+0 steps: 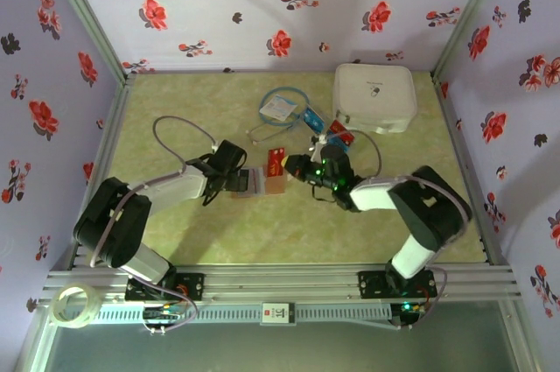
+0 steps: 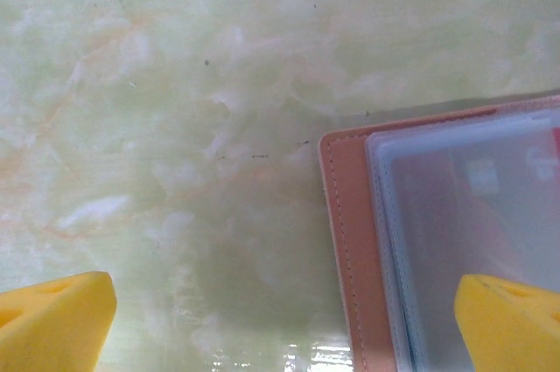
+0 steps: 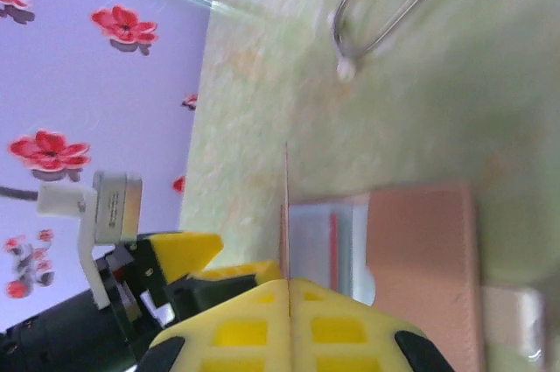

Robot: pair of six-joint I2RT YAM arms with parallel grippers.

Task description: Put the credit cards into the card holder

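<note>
The pinkish-tan card holder [image 1: 265, 184] lies open in the middle of the table, its greyish sleeves [image 2: 464, 206] facing up. My left gripper [image 1: 238, 181] is open at the holder's left end; one yellow fingertip [image 2: 512, 324] is over the sleeves, the other [image 2: 52, 324] over bare table. My right gripper [image 1: 296, 168] is shut on a red credit card [image 1: 277, 160], which appears edge-on [image 3: 286, 197] just above the holder's sleeves [image 3: 319, 241] and pink flap [image 3: 424, 276]. More cards, blue [image 1: 311, 116] and red [image 1: 341, 134], lie further back near the white case.
A large white square case [image 1: 374, 96] stands at the back right. A white tag with a blue cord [image 1: 278, 108] lies behind the holder, with a stethoscope's thin grey metal ear tubes nearby. A roll of tape [image 1: 74, 305] sits on the front rail at left.
</note>
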